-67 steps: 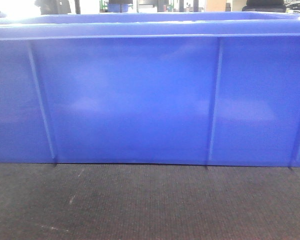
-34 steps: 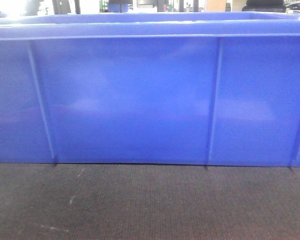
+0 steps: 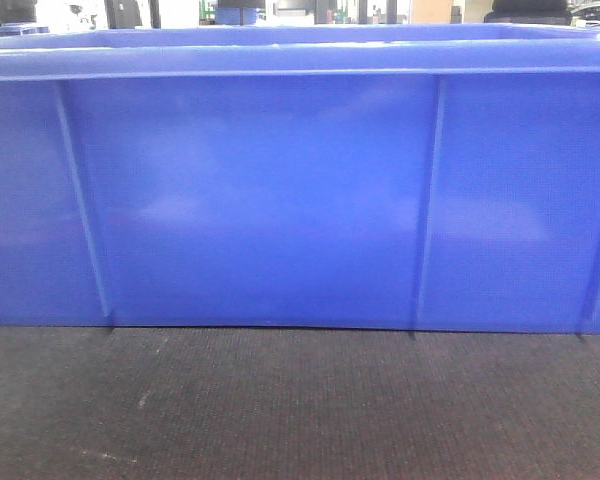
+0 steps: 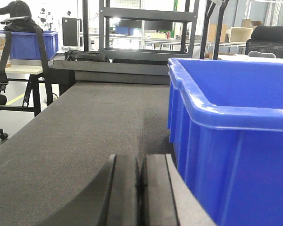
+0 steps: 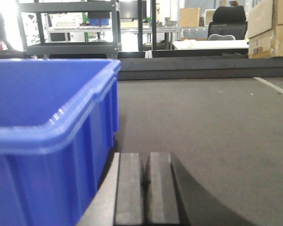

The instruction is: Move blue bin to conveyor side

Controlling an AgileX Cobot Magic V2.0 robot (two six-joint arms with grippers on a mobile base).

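Note:
The blue bin point(image 3: 280, 190) stands on the dark grey conveyor point(image 3: 300, 410) and fills the front view with its ribbed near wall. In the left wrist view the bin point(image 4: 236, 141) is at the right, and my left gripper point(image 4: 141, 162) is shut and empty just left of its near corner, low over the belt point(image 4: 85, 127). In the right wrist view the bin point(image 5: 47, 141) is at the left, and my right gripper point(image 5: 146, 160) is shut and empty just right of its near corner, low over the belt point(image 5: 212, 127).
A black metal shelf rack point(image 4: 146, 28) stands beyond the belt's far end. Another blue crate point(image 4: 26, 44) sits on a stand at the far left, with a chair by it. Cardboard boxes point(image 5: 269, 26) and an office chair are at the far right.
The bin and belt have not moved. Only the bright background at the top left of the front view has shifted.

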